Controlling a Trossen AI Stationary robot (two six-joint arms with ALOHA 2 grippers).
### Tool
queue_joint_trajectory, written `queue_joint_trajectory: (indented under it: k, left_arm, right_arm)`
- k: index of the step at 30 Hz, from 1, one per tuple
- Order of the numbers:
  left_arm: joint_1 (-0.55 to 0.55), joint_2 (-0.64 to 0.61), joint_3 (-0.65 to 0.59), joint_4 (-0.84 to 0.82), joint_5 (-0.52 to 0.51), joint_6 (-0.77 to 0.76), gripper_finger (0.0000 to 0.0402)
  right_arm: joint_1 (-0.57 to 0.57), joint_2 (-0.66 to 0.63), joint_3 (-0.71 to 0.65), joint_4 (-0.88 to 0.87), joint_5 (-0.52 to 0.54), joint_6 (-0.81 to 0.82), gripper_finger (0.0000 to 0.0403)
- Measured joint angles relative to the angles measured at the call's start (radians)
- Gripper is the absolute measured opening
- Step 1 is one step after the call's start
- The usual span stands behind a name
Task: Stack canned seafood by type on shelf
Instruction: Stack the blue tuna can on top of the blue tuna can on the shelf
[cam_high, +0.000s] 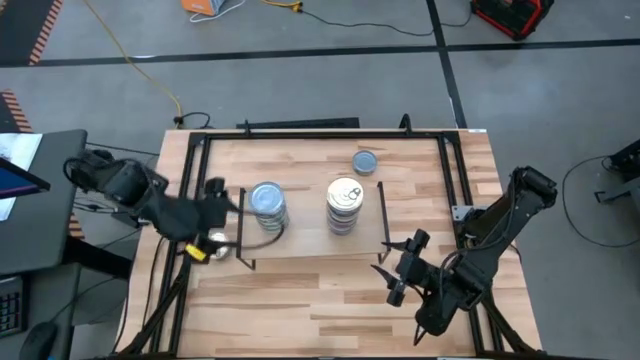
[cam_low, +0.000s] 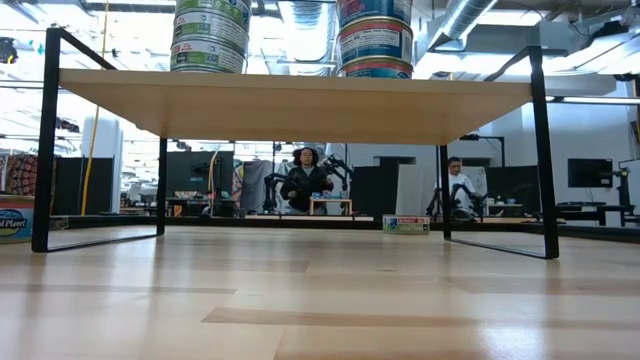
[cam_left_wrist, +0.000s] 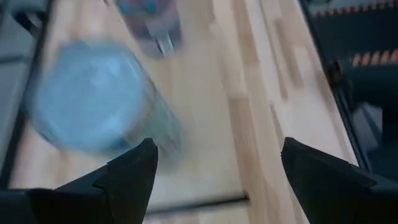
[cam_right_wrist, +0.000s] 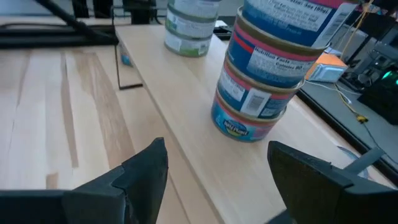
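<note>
Currently both grippers, left (cam_high: 215, 205) and right (cam_high: 400, 265), hang released and empty, so a careless sweep near centre frame could topple either tall stack (cam_high: 345, 205) off the shelf (cam_high: 310, 240).

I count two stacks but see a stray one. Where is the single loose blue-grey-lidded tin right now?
In the high view the single blue-grey-lidded tin lies alone on the large wooden tabletop, just beyond the silver-gold-lidded stack, toward the table's far edge.
</note>
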Motion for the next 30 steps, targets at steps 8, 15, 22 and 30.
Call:
queue_joint_trajectory:
  k: [8, 15, 22, 30]
  left_arm:
    - [-0.159, -0.025, -0.251, -0.086, 0.018, -0.292, 0.0327]
    - [-0.293, 0.031, -0.393, -0.116, 0.040, -0.481, 0.0327]
    - [-0.476, 0.170, -0.414, -0.136, -0.067, -0.586, 0.0327]
    - [-0.536, 0.442, -0.414, -0.138, -0.028, -0.645, 0.0327]
  right_arm:
    - [-0.055, 0.000, 0.000, 0.086, -0.001, -0.005, 0.0301]
    - [-0.073, 0.000, 0.000, 0.200, -0.003, -0.067, 0.0301]
    - [-0.067, 0.000, 0.000, 0.297, -0.004, -0.142, 0.0301]
    - [-0.069, 0.000, 0.000, 0.304, -0.004, -0.143, 0.0301]
